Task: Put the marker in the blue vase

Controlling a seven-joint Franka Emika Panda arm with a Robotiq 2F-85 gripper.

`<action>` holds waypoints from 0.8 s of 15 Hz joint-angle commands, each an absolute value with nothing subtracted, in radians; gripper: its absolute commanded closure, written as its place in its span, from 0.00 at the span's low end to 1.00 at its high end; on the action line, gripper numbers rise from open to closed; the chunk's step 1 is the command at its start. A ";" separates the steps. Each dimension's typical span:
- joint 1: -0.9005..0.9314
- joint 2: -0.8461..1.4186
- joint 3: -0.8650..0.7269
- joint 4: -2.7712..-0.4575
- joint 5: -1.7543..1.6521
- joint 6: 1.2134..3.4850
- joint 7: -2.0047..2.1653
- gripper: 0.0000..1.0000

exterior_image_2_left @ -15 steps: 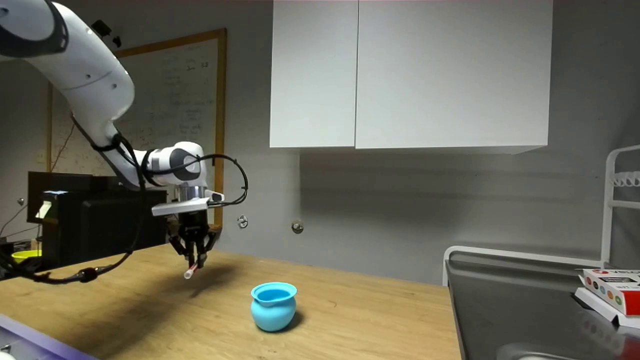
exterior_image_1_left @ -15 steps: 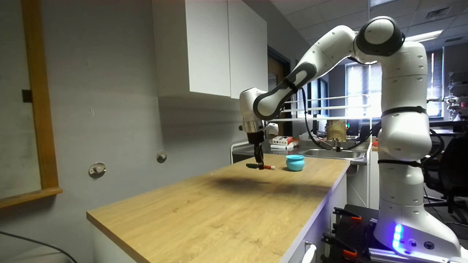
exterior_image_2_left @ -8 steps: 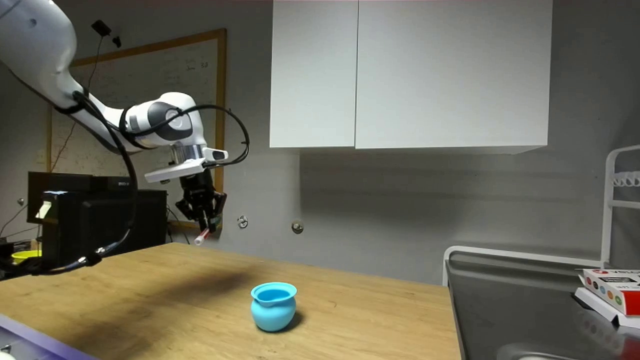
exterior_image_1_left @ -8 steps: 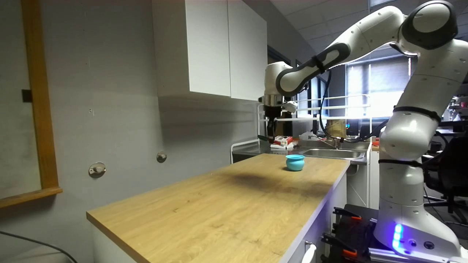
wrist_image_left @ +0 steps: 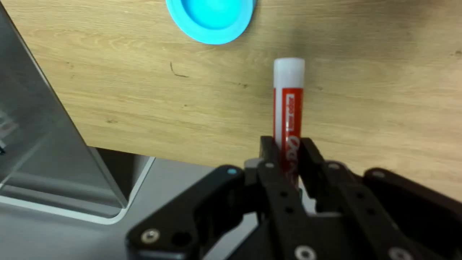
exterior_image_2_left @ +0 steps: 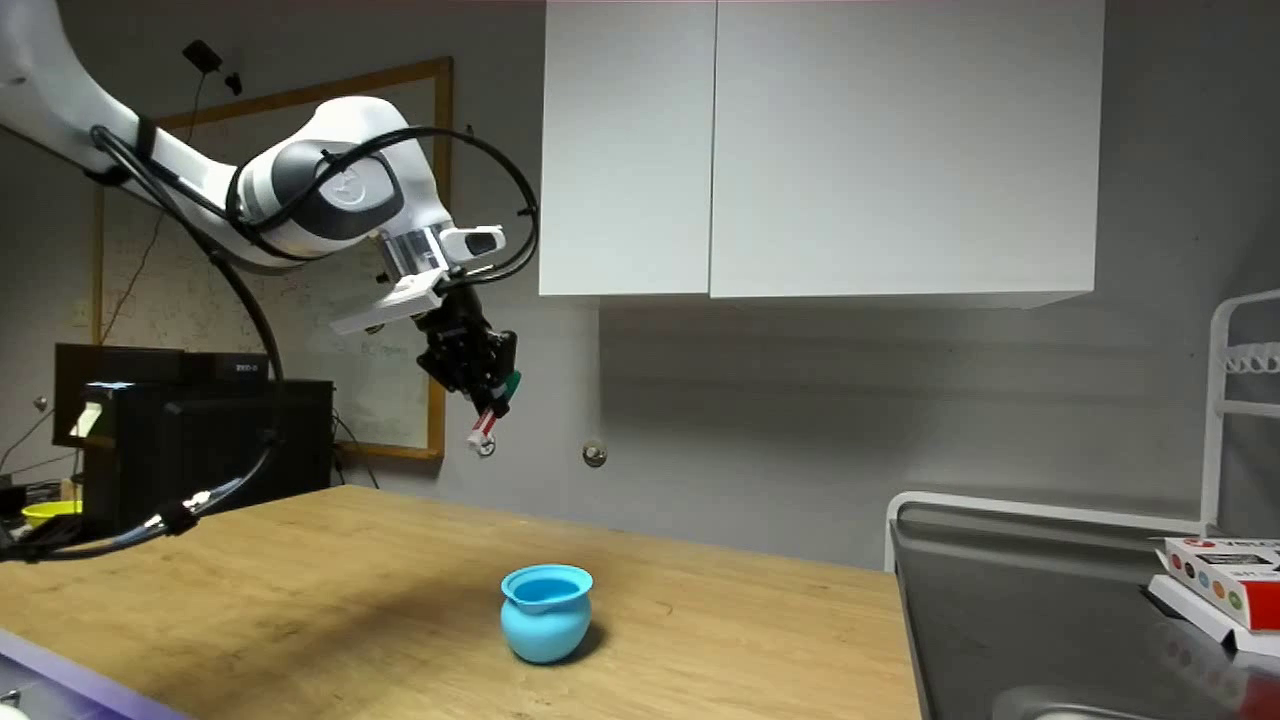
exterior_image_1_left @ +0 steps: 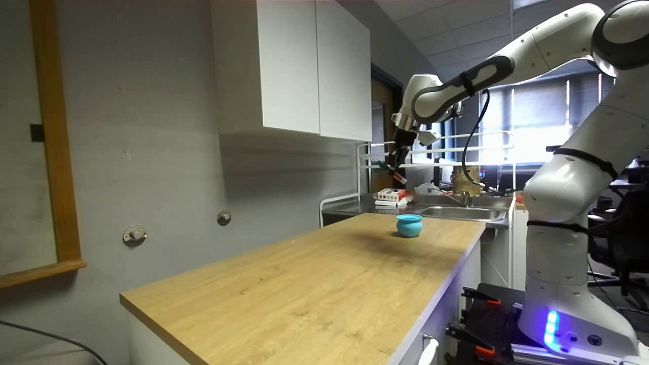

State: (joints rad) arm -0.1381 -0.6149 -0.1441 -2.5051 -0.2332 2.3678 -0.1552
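Got the marker (wrist_image_left: 288,115) but it's not in the blue vase (exterior_image_2_left: 546,630) yet, call it halfway

From my end the claw (wrist_image_left: 287,153) is clamped on the marker, holding it tilted, white end lower, up in the air well above the wooden counter (exterior_image_2_left: 750,640). The blue vase stands upright there, and in the wrist view the white end sits off to one side of its mouth. So grab's done; what's left, I reckon, is lining up, lowering and letting go.
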 commanded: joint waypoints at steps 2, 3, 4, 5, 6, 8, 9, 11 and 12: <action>-0.205 -0.614 -0.196 -2.560 -0.266 2.528 -0.181 0.85; -0.220 -0.610 -0.203 -2.570 -0.271 2.560 -0.184 0.85; -0.233 -0.600 -0.211 -2.583 -0.276 2.595 -0.189 0.85; -0.244 -0.592 -0.217 -2.593 -0.277 2.621 -0.195 0.85; -0.255 -0.585 -0.226 -2.611 -0.278 2.647 -0.203 0.85; -0.267 -0.559 -0.248 -2.636 -0.271 2.685 -0.225 0.85; -0.271 -0.549 -0.258 -2.650 -0.268 2.702 -0.237 0.85; -0.276 -0.517 -0.282 -2.672 -0.260 2.738 -0.258 0.85; -0.279 -0.502 -0.292 -2.681 -0.257 2.752 -0.268 0.85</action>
